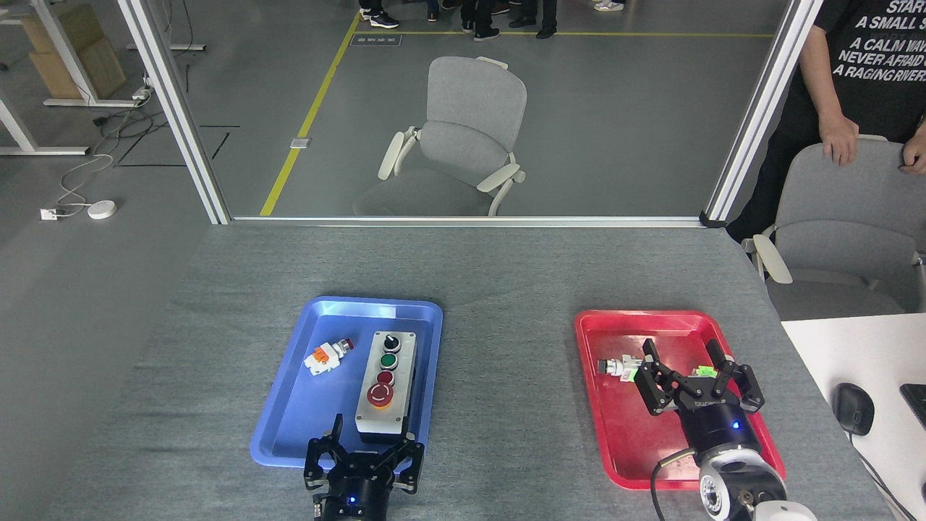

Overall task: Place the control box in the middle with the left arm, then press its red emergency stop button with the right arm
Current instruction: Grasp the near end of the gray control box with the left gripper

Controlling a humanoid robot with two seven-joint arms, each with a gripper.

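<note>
Sitting in the blue tray: the control box (386, 388) is lying lengthwise along the right side of the blue tray (289, 427), on the left half of the grey table (506, 275).
Red stop button: the big red button (380, 395) is sitting at the near end of the box's row, facing up.
Small switch: a loose orange-and-white switch (327, 355) is lying in the same tray, left of the box.
Left gripper: the left gripper (364, 463) is hovering at the tray's near edge just below the box, fingers spread open, holding nothing.
Red tray: the red tray (615, 434) is lying well to the right, holding a green-and-white switch (621, 367).
Right gripper: the right gripper (684, 365) is hanging over the red tray, fingers spread wide, gripping nothing.
Person: a person (861, 72) is standing at far right, hands on a grey chair (846, 239).
</note>
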